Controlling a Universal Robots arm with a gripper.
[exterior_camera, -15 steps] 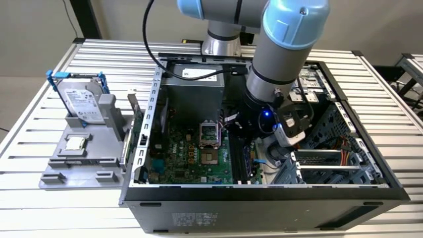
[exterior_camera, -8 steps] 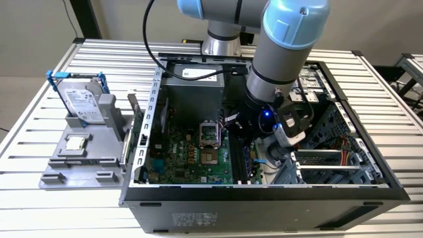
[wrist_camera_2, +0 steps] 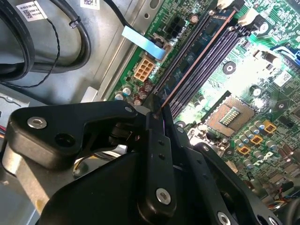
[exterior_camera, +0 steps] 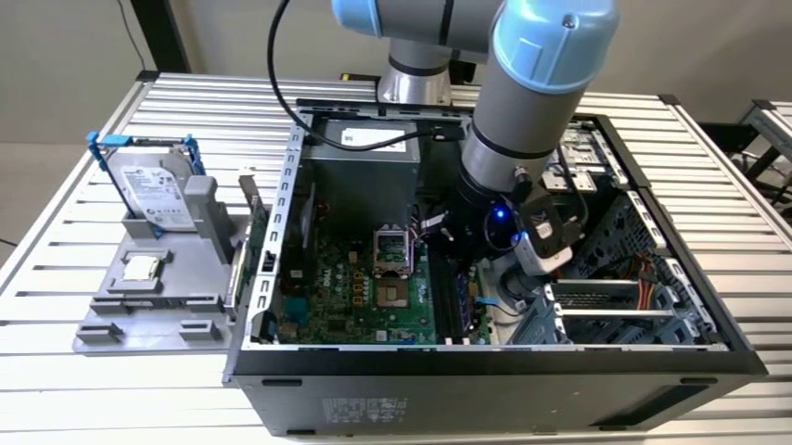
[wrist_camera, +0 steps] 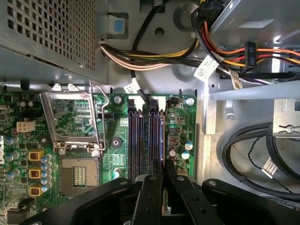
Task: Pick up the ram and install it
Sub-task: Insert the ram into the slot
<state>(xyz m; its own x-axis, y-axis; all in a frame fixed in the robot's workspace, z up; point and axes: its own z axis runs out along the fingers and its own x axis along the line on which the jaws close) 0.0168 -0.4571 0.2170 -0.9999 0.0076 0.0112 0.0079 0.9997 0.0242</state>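
Inside an open case (exterior_camera: 644,278) on a slatted table (exterior_camera: 74,389), the arm (exterior_camera: 520,102) reaches down over the motherboard (exterior_camera: 359,297). In both wrist views the gripper (wrist_camera: 162,174) has its black fingers (wrist_camera_2: 157,140) nearly closed, pinching a thin edge that appears to be the ram (wrist_camera_2: 165,101), held upright over the slots (wrist_camera: 145,136). The empty socket (wrist_camera: 79,176) sits at nine o'clock from the gripper in the first wrist view. Outside the case, a hard drive (exterior_camera: 155,190) stands in a grey holder (exterior_camera: 148,320).

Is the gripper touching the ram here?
Touching. In the second wrist view the gripper pinches the near end of the ram, seen edge-on over the memory slots, with no gap.
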